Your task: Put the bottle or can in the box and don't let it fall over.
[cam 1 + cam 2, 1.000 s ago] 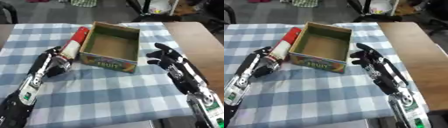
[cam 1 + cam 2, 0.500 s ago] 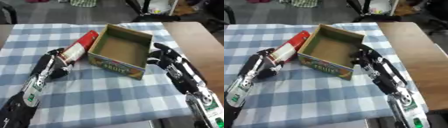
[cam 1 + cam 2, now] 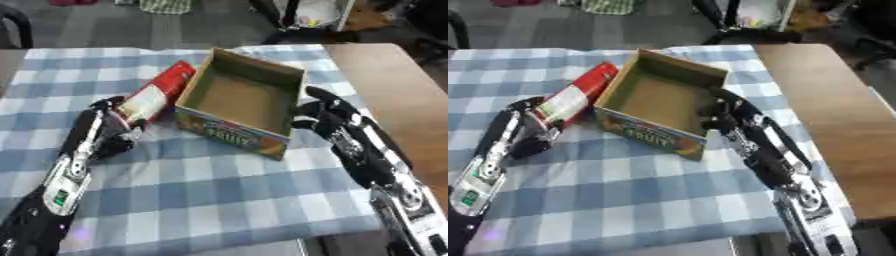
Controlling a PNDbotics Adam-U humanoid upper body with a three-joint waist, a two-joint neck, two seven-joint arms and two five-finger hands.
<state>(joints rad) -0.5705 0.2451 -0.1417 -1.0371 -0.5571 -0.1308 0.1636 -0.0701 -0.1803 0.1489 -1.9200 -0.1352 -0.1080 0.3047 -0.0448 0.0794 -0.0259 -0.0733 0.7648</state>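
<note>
Covering the table: a blue and white checked cloth (image 3: 219, 195), on which everything is laid; some give and slip under a pushed object is to be expected.
Box: an open cardboard box (image 3: 241, 102) with printed sides is seen at the middle, turned askew to the table edge, empty inside; it is judged light and stiff-walled, so it could be shoved aside by a careless touch.
Right hand: the right hand (image 3: 325, 116) is held at the box's right wall; whether the wall is actually gripped cannot be told.
Canister: a red and white cylindrical canister (image 3: 156, 95) is lying on its side just left of the box, touching or nearly touching its left wall, its far end pointing away from the robot.
Left hand: the left hand (image 3: 107, 131) is seen at the canister's near end, fingers bent round it.
Handling: the canister is judged light, rigid and smooth, liable to roll while flat and to topple once upright, being tall and narrow.
Hold: a grasp round the middle of the body is judged best, so that it can be raised on end and set down on the box floor.
</note>
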